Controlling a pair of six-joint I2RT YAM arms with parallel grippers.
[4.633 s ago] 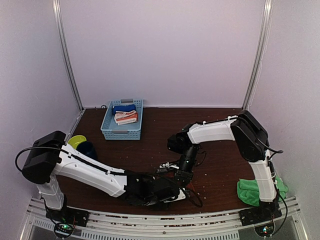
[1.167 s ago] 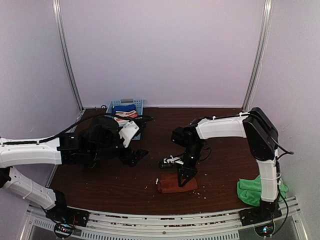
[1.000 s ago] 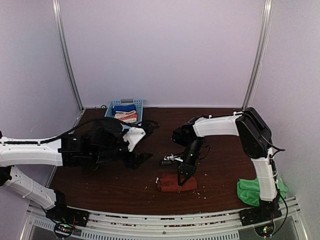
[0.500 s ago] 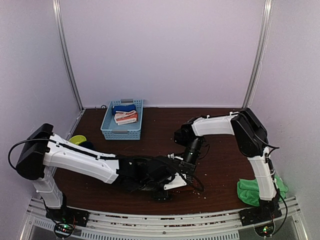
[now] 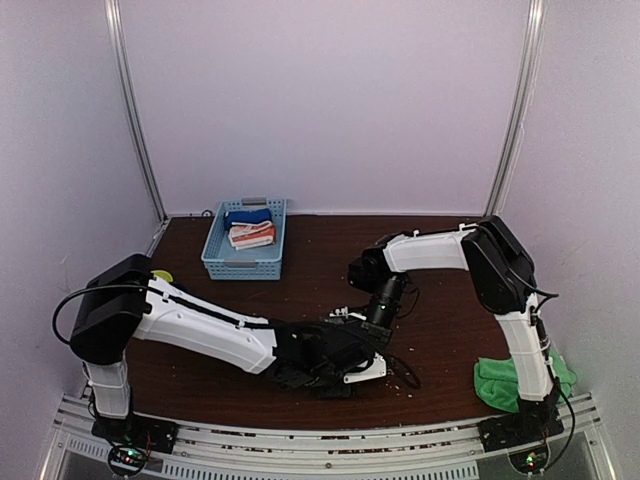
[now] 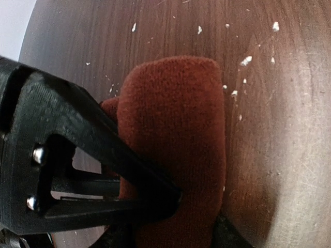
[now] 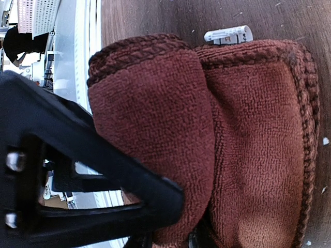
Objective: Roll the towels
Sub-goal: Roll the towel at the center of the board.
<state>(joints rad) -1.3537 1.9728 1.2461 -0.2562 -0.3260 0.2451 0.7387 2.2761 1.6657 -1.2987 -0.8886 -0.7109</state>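
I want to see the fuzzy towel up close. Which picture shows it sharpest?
Right wrist view: the rust towel is sharp, loops and white tag clear. Left wrist view: softer, blurrier, shadow beside it. Top view: arms hide it.

The rust-brown towel (image 7: 155, 113) is soft terry cloth with a short, fuzzy, matt nap and a thicker braided hem along its edges. Its small tag (image 7: 227, 35) looks like smooth white tape with print. The tabletop (image 6: 274, 134) is dark brown wood grain with a dull sheen, finely scratched and dotted with white crumbs (image 6: 245, 61). The fingers (image 6: 77, 150) of the left pincer (image 6: 199, 217) and the fingers (image 7: 77, 155) of the right pincer (image 7: 181, 222) are matt black plastic, slightly grainy, each with 2 shiny metal screws (image 6: 37, 154). The arm shells (image 5: 200, 330) are glossy white plastic. The green towel (image 5: 495, 385) is fluffy matt cloth. The basket (image 5: 240, 268) is pale blue slatted plastic.
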